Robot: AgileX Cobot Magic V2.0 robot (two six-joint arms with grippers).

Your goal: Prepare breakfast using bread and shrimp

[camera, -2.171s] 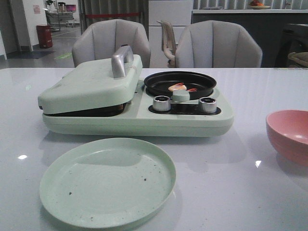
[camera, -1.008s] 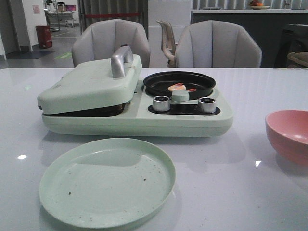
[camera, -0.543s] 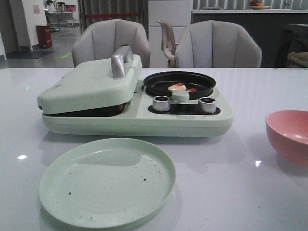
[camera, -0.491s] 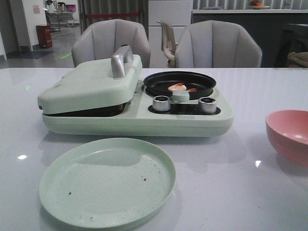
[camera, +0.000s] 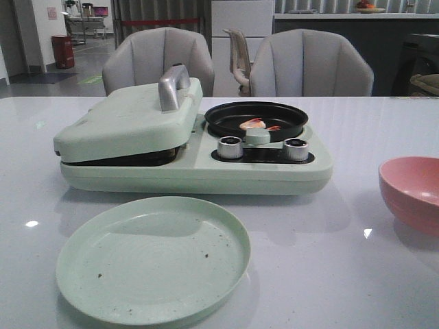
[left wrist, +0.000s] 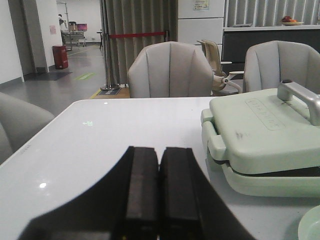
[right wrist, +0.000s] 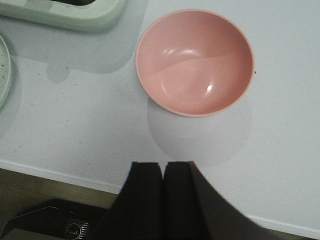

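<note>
The shrimp [camera: 253, 124] lies in the black round pan [camera: 257, 118] on the right half of the pale green breakfast maker [camera: 199, 168]. The maker's left lid [camera: 130, 120] with a silver handle [camera: 173, 86] is down; the bread is hidden or out of view. The lid also shows in the left wrist view [left wrist: 265, 127]. My left gripper [left wrist: 159, 155] is shut and empty, above the table left of the maker. My right gripper [right wrist: 163, 167] is shut and empty, near the table's front edge by the pink bowl [right wrist: 195, 62]. Neither gripper shows in the front view.
An empty pale green plate [camera: 153, 257] sits in front of the maker. The pink bowl [camera: 411, 193] stands at the right. Two silver knobs [camera: 230, 147] are on the maker's front. Grey chairs [camera: 159, 60] stand behind the table.
</note>
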